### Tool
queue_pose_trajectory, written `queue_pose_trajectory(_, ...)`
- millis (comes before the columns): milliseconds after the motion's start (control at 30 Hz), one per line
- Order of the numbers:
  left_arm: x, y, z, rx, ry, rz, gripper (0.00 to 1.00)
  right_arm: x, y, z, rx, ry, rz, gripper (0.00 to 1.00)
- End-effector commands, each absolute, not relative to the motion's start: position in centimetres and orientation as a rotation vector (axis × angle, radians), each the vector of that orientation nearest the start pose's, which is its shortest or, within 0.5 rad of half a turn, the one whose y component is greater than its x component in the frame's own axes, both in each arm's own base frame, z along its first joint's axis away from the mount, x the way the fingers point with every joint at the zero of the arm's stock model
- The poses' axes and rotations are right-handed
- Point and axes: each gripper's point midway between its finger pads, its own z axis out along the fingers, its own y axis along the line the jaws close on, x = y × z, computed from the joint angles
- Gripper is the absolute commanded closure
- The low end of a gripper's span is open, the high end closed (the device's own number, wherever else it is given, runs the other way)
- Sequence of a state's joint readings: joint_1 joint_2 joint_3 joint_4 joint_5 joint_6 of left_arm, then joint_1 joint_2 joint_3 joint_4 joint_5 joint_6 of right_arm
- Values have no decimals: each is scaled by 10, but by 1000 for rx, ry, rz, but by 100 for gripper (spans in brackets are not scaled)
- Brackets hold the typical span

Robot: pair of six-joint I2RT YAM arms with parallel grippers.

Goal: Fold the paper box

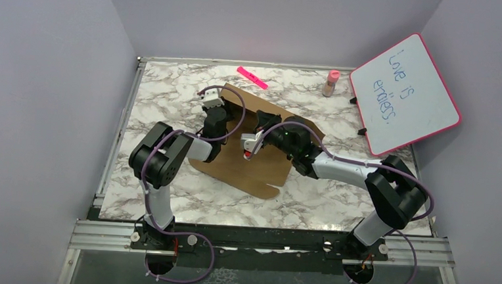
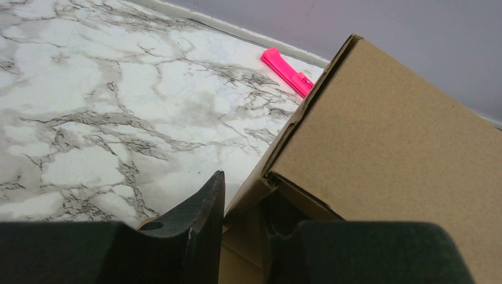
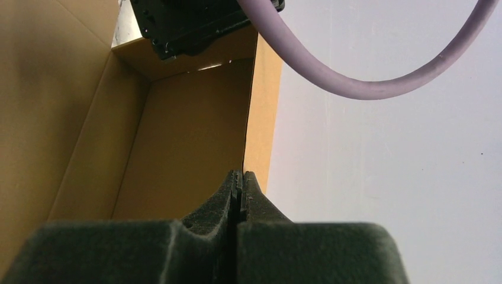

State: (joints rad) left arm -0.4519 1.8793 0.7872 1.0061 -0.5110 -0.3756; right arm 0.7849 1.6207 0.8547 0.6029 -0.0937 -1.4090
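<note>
Seen from above, the left arm [image 1: 199, 145] and right arm [image 1: 326, 161] lie across the paper box [image 1: 240, 174], hiding most of its middle. In the left wrist view the box runs off the right and bottom edges, and one finger [image 2: 281, 228] of the left gripper [image 2: 244, 198] sits half behind the box's corner wall. In the right wrist view the box is cut off at the left and top. There the right gripper [image 3: 240, 180] meets the wall's edge, perhaps nipping it. On the whiteboard [image 1: 406, 95], right of the box, the second word reads "is".
</note>
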Motion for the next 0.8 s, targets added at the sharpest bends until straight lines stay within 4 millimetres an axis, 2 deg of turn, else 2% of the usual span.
queue_pose_trajectory(0, 487, -116, 130, -466, 1550, -87, 74, 353, 344, 179, -1663, 783, -259, 99)
queue_pose_trajectory(133, 486, -121, 128, -462, 1557, -119, 73, 354, 344, 181, -1655, 783, -265, 99)
queue_pose_trajectory(200, 486, -130, 128, -440, 1567, -171, 71, 355, 345, 183, -1646, 772, -271, 99)
queue_pose_trajectory(367, 483, -144, 131, -396, 1583, -254, 61, 361, 344, 189, -1617, 768, -306, 99)
queue_pose_trajectory(600, 470, -147, 138, -352, 1588, -293, 47, 366, 343, 192, -1601, 761, -349, 98)
queue_pose_trajectory(767, 453, -151, 142, -284, 1608, -337, 39, 368, 341, 197, -1585, 762, -368, 96)
